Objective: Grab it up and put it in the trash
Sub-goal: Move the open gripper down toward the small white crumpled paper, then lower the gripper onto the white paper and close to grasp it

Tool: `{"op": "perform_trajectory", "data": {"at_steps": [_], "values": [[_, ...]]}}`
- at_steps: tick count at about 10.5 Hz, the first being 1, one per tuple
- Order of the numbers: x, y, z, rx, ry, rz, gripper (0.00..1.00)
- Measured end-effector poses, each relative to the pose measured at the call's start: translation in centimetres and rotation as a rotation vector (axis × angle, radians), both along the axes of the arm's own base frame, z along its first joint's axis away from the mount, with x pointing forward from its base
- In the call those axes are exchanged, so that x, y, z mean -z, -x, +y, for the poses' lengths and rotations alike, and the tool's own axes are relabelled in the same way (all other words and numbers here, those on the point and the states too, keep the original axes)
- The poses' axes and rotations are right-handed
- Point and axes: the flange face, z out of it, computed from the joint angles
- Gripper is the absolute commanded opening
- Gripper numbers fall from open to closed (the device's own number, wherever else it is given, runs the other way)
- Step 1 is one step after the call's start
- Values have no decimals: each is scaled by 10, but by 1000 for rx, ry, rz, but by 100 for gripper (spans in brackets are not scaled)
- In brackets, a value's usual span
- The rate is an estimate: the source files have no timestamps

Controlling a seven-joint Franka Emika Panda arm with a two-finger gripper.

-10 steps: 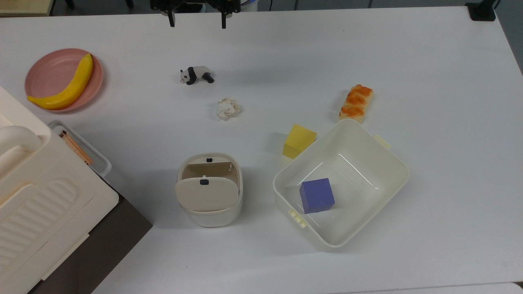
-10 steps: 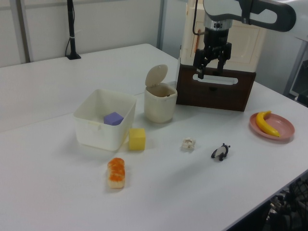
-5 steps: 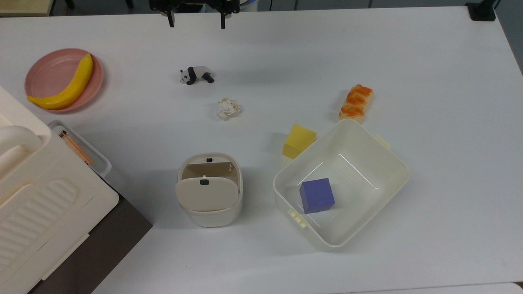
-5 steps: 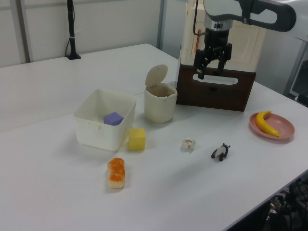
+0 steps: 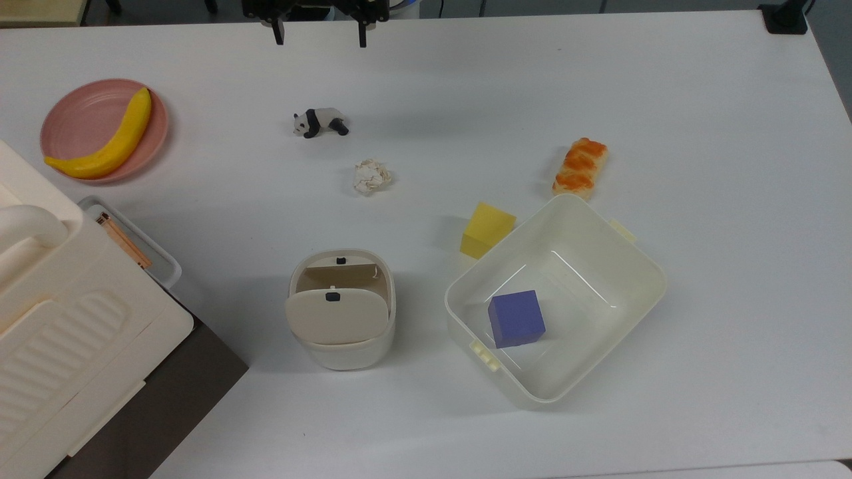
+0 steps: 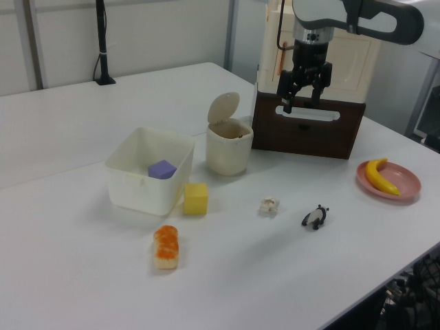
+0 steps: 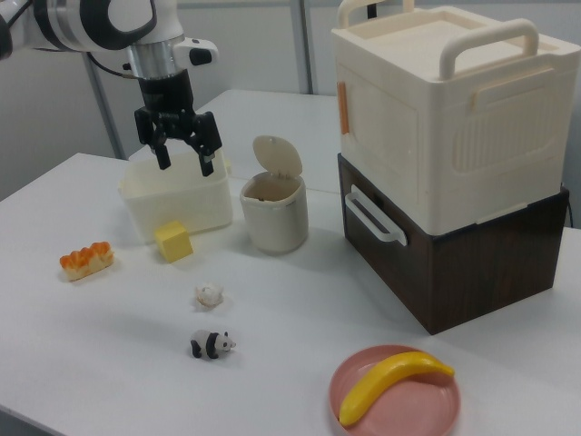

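Crumpled paper ball, mid-frame, looks light and squashy; pinch its middle. Hand, top edge, hangs open, empty.

No text, label or number seems readable on anything here.

The desk is a smooth, matt white surface. The paper ball is off-white and roughly wrinkled. The trash bin and the square tub look like smooth cream plastic with a slight sheen. The plate is matt pink, the banana smooth and faintly glossy. The cabinet looks like dark wood under a ribbed cream plastic case.
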Motion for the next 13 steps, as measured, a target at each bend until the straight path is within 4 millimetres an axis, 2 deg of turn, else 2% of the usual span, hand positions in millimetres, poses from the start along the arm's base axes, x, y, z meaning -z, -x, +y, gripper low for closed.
{"op": "perform_trajectory", "data": {"at_steps": [4, 6, 9, 11, 13], "values": [[14, -1, 3, -16, -16, 18, 100], [36, -1, 5, -28, -34, 62, 100], [96, -15, 9, -36, -37, 152, 100], [140, -30, 10, -37, -37, 160, 100], [181, -37, 12, -41, -38, 179, 100]]}}
